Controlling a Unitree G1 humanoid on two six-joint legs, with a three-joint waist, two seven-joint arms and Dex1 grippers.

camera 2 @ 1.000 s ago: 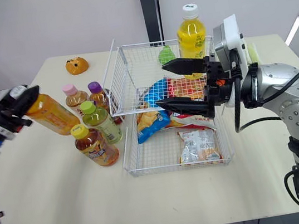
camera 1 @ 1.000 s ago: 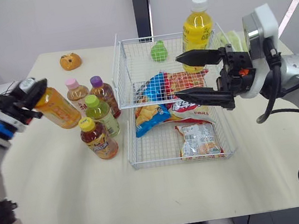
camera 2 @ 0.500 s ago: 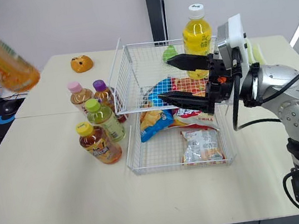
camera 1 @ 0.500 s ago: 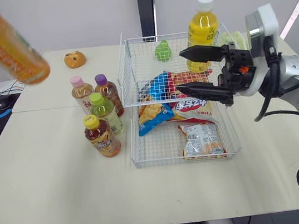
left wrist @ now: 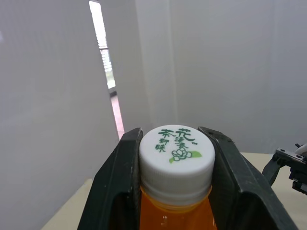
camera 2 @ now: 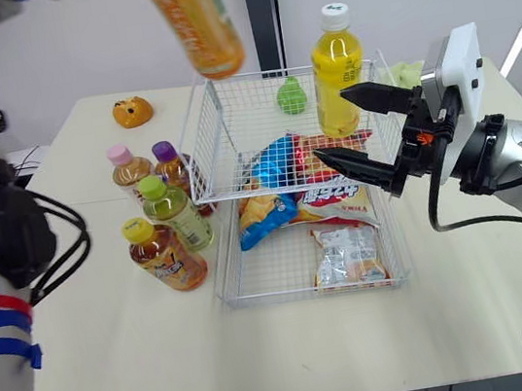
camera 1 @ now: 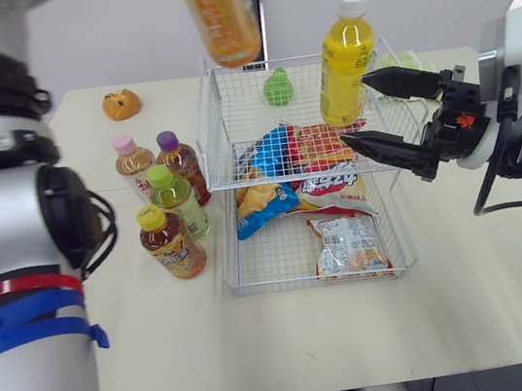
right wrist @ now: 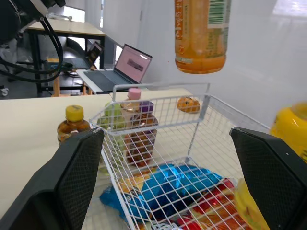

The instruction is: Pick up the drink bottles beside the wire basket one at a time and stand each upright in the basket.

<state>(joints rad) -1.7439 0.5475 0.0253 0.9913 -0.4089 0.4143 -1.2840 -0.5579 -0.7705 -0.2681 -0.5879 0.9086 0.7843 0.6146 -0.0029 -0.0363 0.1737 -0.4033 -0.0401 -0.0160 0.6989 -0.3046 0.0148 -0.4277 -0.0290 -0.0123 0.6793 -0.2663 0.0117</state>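
The left gripper (left wrist: pixel 172 143) clamps its black fingers on the white ribbed cap of a smooth orange bottle (camera 1: pixel 219 15), which hangs above the far left rim of the white wire basket (camera 1: pixel 214 153). The right gripper (camera 1: pixel 356 108) hovers spread wide over crinkly snack packets (camera 1: pixel 347 242).

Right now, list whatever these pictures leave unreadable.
- Orange bottle: top cut off by the upper edge in the head views; body cut off beyond the cap in the left wrist view.
- Yellow bottle: cut off by the edge in the right wrist view.
- Purple-capped bottle: label partly hidden behind the green-capped bottle.
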